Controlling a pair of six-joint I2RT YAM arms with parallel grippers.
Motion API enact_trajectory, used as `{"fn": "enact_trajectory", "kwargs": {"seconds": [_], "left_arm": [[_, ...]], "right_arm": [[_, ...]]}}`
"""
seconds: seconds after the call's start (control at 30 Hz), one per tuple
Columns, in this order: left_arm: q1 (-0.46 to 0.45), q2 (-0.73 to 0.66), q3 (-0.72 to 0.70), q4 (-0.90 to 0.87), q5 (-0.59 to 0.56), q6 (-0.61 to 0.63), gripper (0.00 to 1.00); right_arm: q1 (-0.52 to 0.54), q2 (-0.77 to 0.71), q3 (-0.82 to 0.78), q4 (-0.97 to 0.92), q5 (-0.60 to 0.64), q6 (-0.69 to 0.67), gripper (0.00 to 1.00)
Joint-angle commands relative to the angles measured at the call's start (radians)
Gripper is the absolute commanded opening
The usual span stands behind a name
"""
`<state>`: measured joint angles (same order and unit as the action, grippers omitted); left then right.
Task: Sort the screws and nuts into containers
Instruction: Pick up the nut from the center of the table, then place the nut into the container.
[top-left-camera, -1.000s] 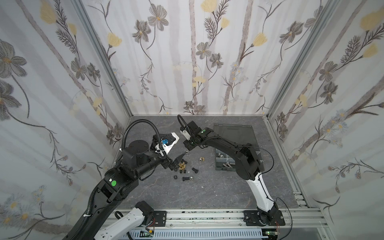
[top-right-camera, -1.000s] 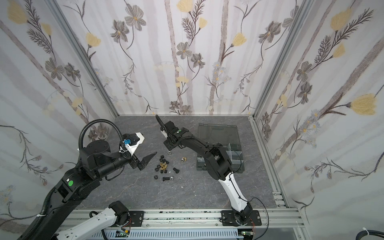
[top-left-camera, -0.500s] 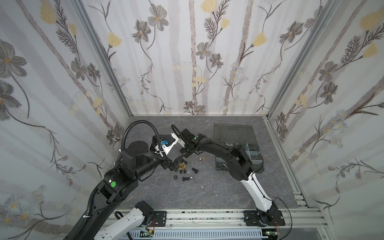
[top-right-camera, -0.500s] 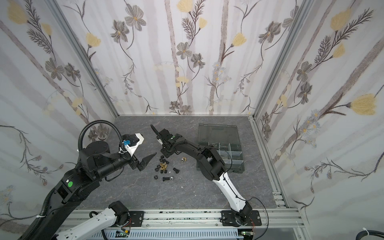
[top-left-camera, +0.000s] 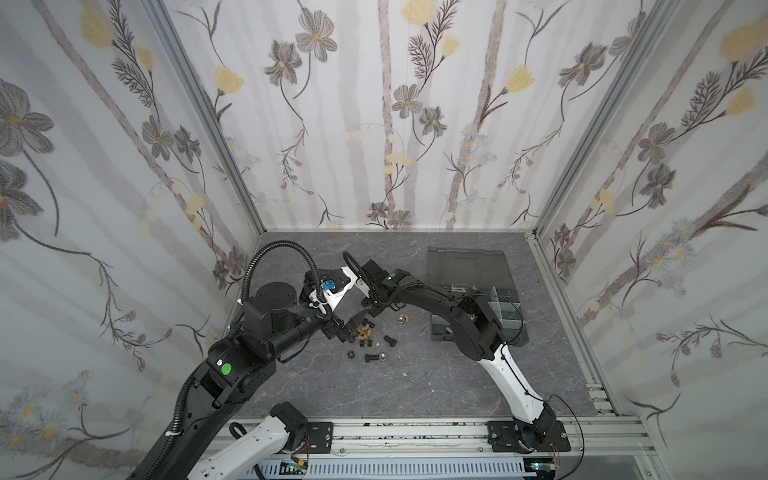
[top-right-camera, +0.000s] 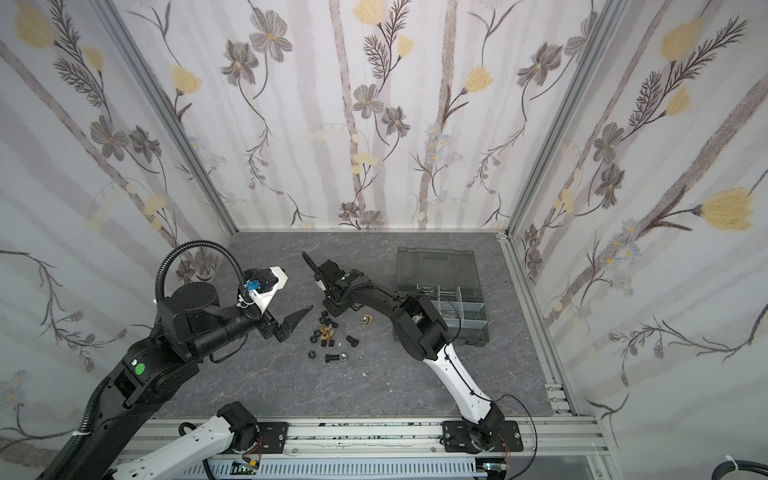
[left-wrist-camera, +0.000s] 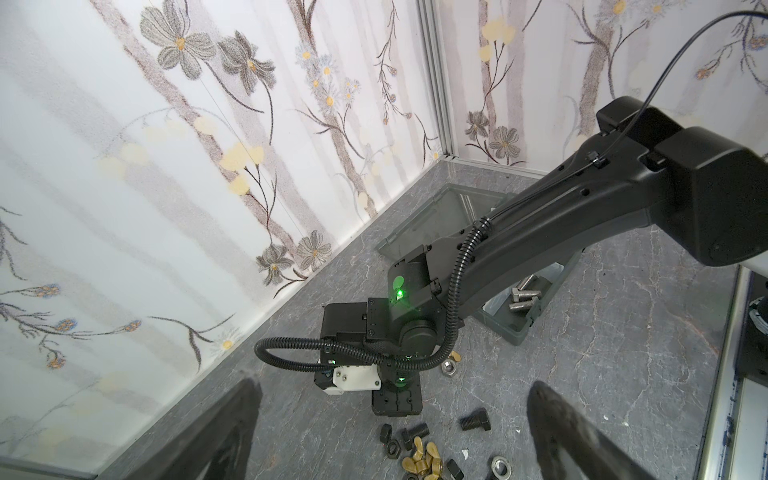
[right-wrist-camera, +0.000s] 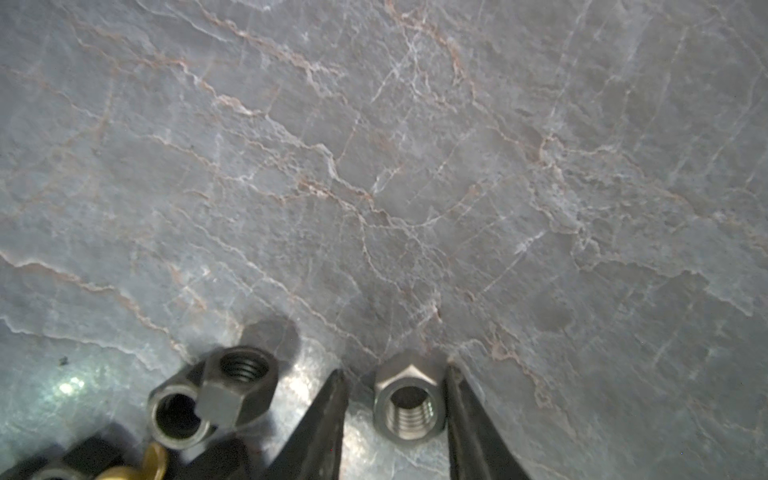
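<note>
Loose screws and nuts (top-left-camera: 365, 332) (top-right-camera: 326, 332) lie in a small heap mid-table: black screws (top-right-camera: 352, 340), black nuts, brass wing nuts (left-wrist-camera: 422, 457). My right gripper (top-left-camera: 365, 309) (right-wrist-camera: 397, 415) is down at the heap's far edge. Its fingers stand on either side of a silver nut (right-wrist-camera: 409, 399) that rests on the table. One finger touches the nut and a narrow gap shows at the other. My left gripper (top-right-camera: 297, 322) (left-wrist-camera: 392, 388) hovers open and empty just left of the heap. The containers (top-left-camera: 498, 299) are at the right, and one holds silver screws (left-wrist-camera: 525, 295).
The organizer box (top-right-camera: 469, 338) has its lid (top-right-camera: 436, 266) folded flat toward the back wall. A silver nut with a brass piece (top-right-camera: 366, 318) lies between heap and box. Two dark nuts (right-wrist-camera: 237, 386) sit beside the right fingers. Papered walls enclose three sides.
The right arm swung left from near the box and came down at the heap. Its jaws narrowed around the silver nut. The left arm hardly moved.
</note>
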<state>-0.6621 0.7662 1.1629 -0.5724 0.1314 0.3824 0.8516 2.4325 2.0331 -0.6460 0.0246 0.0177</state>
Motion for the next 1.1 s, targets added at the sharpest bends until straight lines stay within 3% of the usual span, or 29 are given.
{"fn": "enact_trajectory", "kwargs": {"seconds": [0.0,0.43,1.07], "left_arm": [[0.001,-0.002,0.0,0.011,-0.006,0.009,1.0],[0.0,0.003,0.003,0.014,-0.007,0.011,1.0],[-0.001,0.019,0.012,0.008,0.019,0.003,1.0]], "right_arm": [[-0.003,0.01,0.003,-0.01,0.011,-0.008,0.33],[-0.024,-0.069,-0.055,-0.004,0.009,-0.001,0.18],[-0.195,-0.628,-0.668,0.025,0.14,0.099,0.17]]}}
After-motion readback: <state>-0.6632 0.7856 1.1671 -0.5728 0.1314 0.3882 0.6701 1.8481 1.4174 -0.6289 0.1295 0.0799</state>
